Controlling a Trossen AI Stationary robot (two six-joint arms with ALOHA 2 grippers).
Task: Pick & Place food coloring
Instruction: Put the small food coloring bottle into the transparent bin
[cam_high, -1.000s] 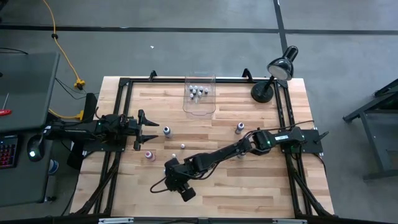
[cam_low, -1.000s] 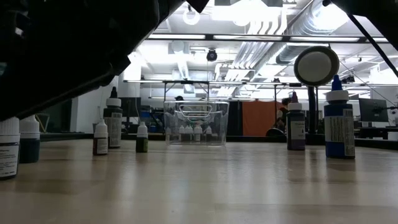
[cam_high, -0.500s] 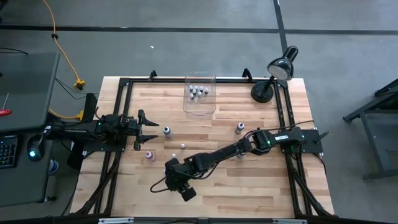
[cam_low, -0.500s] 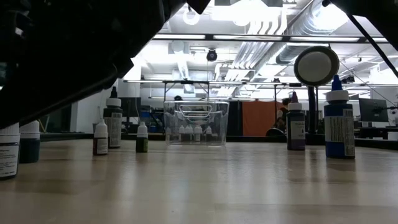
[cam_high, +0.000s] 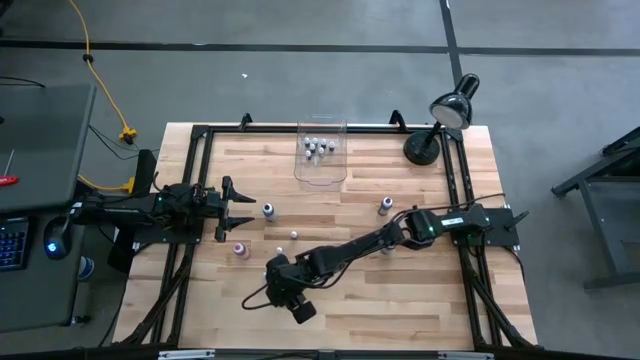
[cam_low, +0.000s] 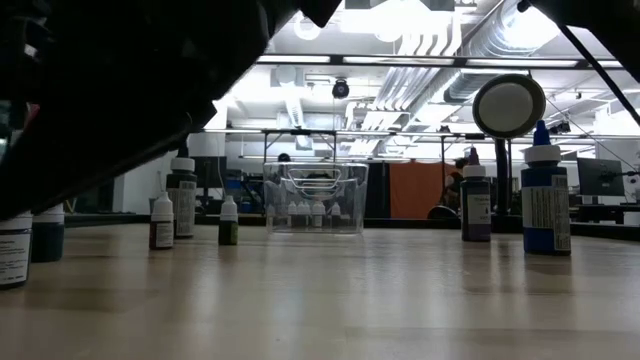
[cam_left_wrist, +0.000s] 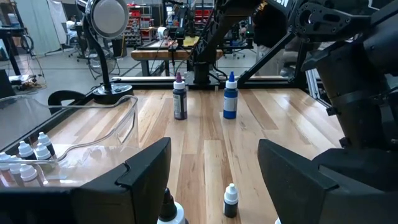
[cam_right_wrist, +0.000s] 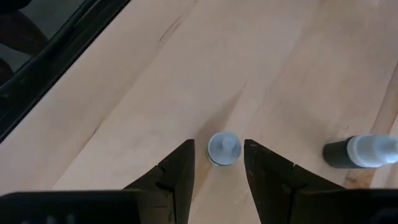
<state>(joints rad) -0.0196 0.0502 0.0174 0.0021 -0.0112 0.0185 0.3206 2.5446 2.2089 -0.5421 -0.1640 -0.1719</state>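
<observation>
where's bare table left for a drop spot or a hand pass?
Free: the front strip of the table right of the right tool, and the back-left corner between the frame and the clear bin. Crowded: the left-middle, where loose food coloring bottles stand before the left tool, and the diagonal under the right arm.

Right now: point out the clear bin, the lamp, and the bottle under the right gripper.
clear bin (cam_high: 321, 165), high view, bare floor.
lamp (cam_high: 455, 107), high view, shade.
bottle (cam_right_wrist: 224, 148), right wrist view, cap top.
right gripper (cam_right_wrist: 219, 163), right wrist view, between fingertips.
</observation>
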